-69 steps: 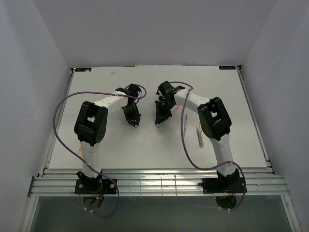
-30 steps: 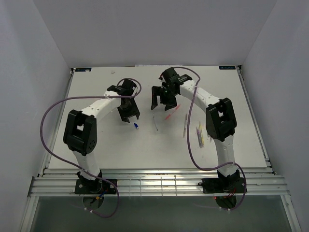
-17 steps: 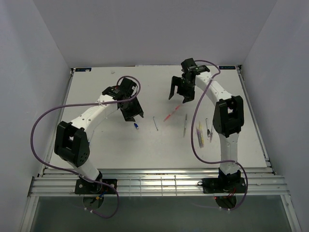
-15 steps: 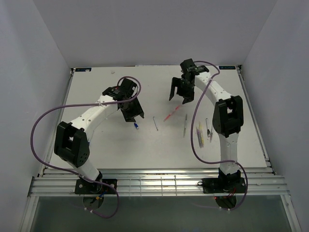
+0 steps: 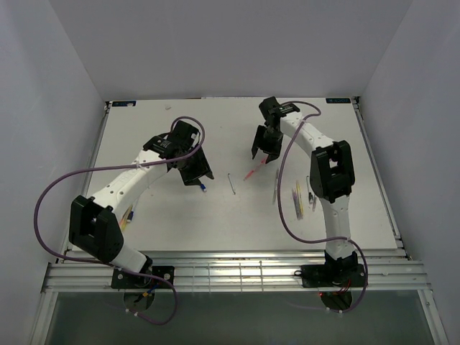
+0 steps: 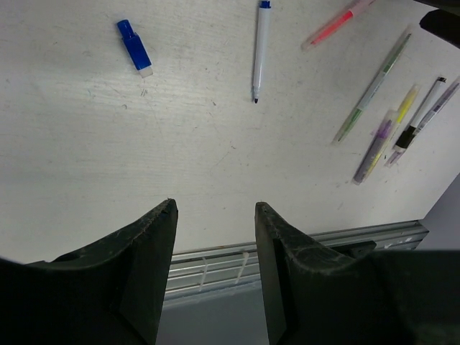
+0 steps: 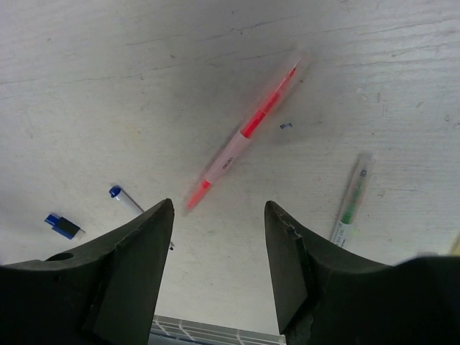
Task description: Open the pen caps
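Two pairs of jaws stand spread, empty. The right gripper (image 7: 219,212) hovers over the red pen (image 7: 248,133), perhaps capped; it's blurred. The left gripper (image 6: 215,215) hangs near the loose blue cap (image 6: 134,47) and uncapped blue-white pen (image 6: 260,47).

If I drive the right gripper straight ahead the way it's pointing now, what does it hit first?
The right gripper would most likely meet the red pen first, lying slantwise on the table in line with its open jaws; depth is hard to judge.
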`<state>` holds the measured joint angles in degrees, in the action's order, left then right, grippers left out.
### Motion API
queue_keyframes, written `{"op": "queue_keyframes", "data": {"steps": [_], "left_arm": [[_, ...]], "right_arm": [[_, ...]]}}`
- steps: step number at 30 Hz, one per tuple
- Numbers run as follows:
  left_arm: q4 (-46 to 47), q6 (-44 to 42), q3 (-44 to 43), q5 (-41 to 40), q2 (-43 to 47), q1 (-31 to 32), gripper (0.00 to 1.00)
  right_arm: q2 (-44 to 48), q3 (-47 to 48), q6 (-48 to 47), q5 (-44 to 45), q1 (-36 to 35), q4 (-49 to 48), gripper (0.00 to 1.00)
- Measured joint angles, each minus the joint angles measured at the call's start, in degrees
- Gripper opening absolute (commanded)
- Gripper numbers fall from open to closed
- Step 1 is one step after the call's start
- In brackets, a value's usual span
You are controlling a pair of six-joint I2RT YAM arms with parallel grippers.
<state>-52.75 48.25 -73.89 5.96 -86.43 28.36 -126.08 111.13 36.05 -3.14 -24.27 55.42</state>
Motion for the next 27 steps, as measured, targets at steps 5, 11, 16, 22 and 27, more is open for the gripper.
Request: {"op": "queue_keyframes", "data": {"steps": [5,11,16,22,27], "left_arm": [[0.1,-0.7,0.2,0.8,0.0,0.0,0.58],[0.4,-1.9,1.3,1.0,0.2,0.0,0.58],[0.3,-2.7,1.8,1.0,0.4,0.0,0.58],[0.4,-3.8,1.9,1.2,0.4,0.0,0.58],[0.5,-4.4,1.9,1.2,0.5,0.0,0.59]], "right_arm": [[-2.5,-0.8,1.8,0.6,-1.2,0.1,0.62],[-2.6,-1.6,3.8,1.4,-2.2,-0.4,0.61],[-3.6,-1.5,4.8,2.0,-2.4,-1.0,0.59],[-5.8,-1.4,5.8,4.4,-2.8,-1.0,0.50],[-5.8,-1.4,5.8,5.7,-3.2,-0.9,0.26]]}}
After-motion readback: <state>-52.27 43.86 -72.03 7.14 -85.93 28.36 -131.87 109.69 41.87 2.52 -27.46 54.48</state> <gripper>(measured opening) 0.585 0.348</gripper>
